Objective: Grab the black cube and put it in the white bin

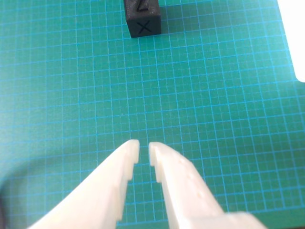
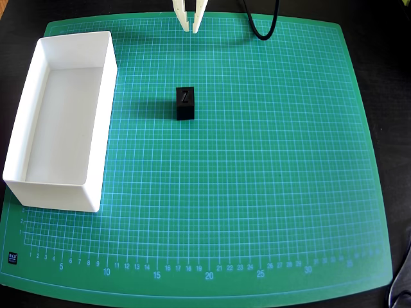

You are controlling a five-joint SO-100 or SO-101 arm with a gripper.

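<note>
In the wrist view the cream-white plastic two-finger gripper point(image 1: 144, 149) fills the near edge, its tips drawn almost together with only a thin slit of mat showing between them, and nothing held in that slit. It hangs over bare green gridded cutting mat point(image 1: 71, 95), well apart from anything it could grip. I judge this to be a rest or start pose: the fingers narrowed, aimed forward along the mat so that the target already sits ahead of them.

Further out along that same line, at the top edge of the wrist view, stands the small black plastic cube point(image 1: 141, 19), cut off by the frame. Its near face carries an embossed X and its top face a letter that reads as Z in the overhead view point(image 2: 185, 103). Being a cube it has no real long axis; what matters is its heading, and its sides run square to the mat's grid lines, with one flat face turned toward the gripper. That should let the fingers straddle two parallel faces without twisting the wrist, once they spread.

Farthest off is the white rectangular plastic bin point(image 2: 103, 115), open-topped and empty, lying at the left side of the mat in the overhead view with its long side parallel to the mat's edge. The cube is well clear of it, out in the open mat.
</note>
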